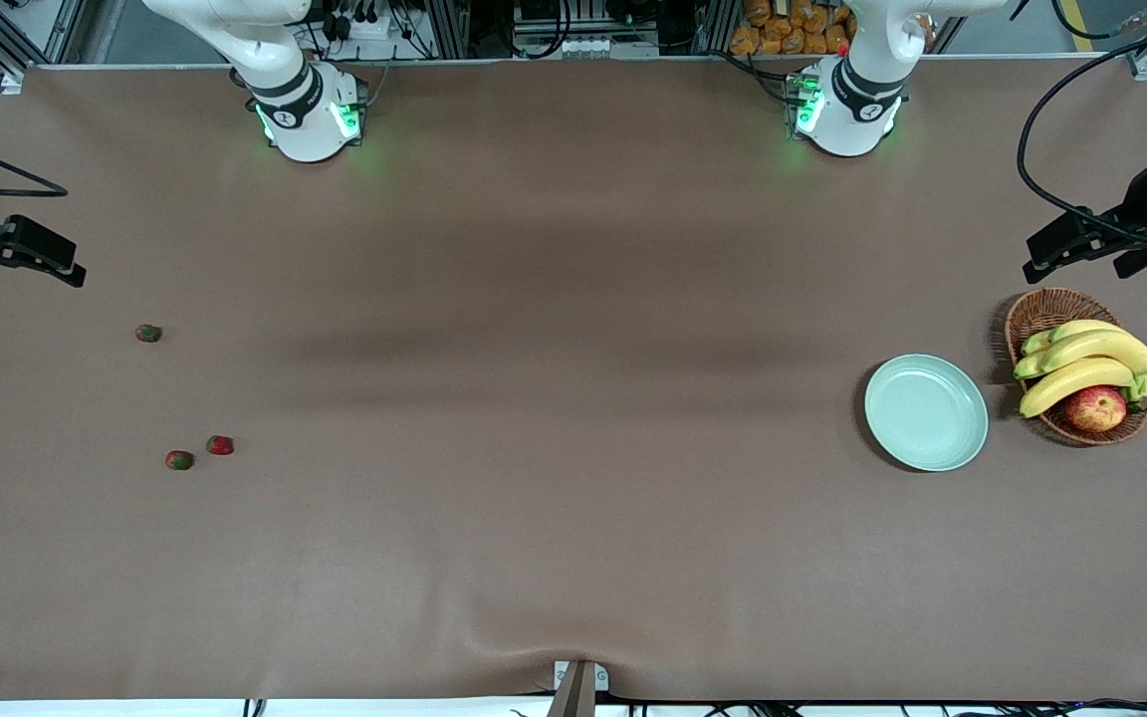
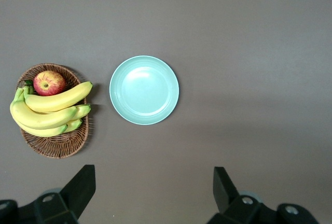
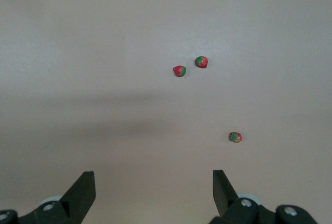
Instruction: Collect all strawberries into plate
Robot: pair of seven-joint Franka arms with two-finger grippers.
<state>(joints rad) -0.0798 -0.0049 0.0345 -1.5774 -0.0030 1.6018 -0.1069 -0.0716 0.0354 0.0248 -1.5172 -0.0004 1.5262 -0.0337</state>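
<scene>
Three small red strawberries with green caps lie on the table toward the right arm's end. A duller one [image 1: 147,333] lies apart, and a pair [image 1: 179,460] [image 1: 220,445] lies nearer the front camera. The right wrist view shows all three: [image 3: 235,137], [image 3: 179,71], [image 3: 202,61]. The pale mint-green plate [image 1: 926,412] [image 2: 144,89] sits empty toward the left arm's end. My right gripper [image 1: 46,257] [image 3: 154,182] is open and empty, up over the table's edge at the right arm's end. My left gripper [image 1: 1056,249] [image 2: 154,182] is open and empty, up over the table by the basket.
A brown wicker basket [image 1: 1041,314] [image 2: 57,149] holds bananas [image 1: 1081,363] and a red-yellow apple [image 1: 1095,408]. It stands beside the plate, closer to the left arm's end. The brown table cloth [image 1: 573,398] lies between the strawberries and the plate.
</scene>
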